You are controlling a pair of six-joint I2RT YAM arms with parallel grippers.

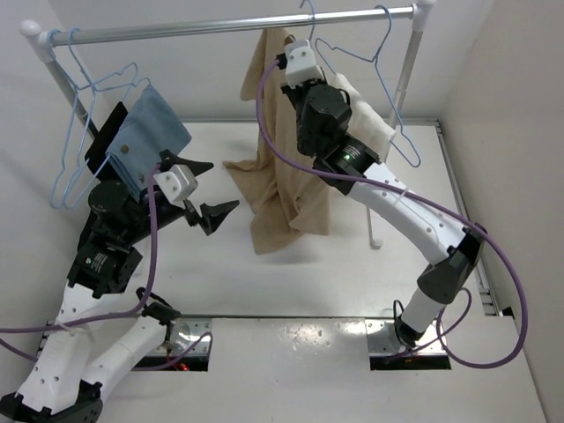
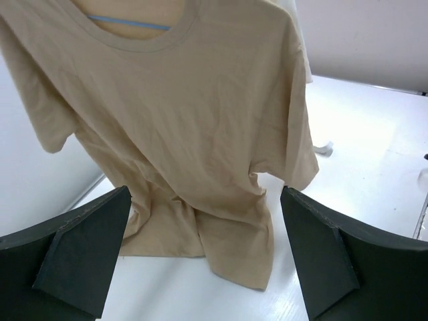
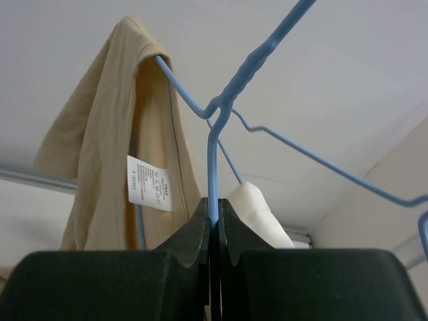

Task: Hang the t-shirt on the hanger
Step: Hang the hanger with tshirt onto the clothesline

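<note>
**Item:** t-shirt, tan, short-sleeved. It is located at upper centre of the top view, hung from the hanger below the rail, with its hem trailed onto the worktop. In the left wrist view the front is spread across most of the frame, and a stretch of blue wire is shown through the neck opening at the top. In the right wrist view the collar and its label are bunched over one sloping wire, upper left of frame.

**Holders:** the right pincer is clamped tight on the hanger wire just under the twist, at lower centre of its own view. The left pincer is spread wide and holds nothing. It is set left of centre in the top view, faced toward the shirt and apart from it.

**Also listed:** blue cloth on hangers, upper left; white cloth on a like hanger, upper right.

**Step judged:** late. The wire is already passed through the neck and the hanger is held up by its stem. It cannot be told whether the hook is seated on the rail or whether both shoulders are carried.

**Next move judged:** the wire is to be let go by the right pincer, while the free pincer is kept clear of the shirt
</note>
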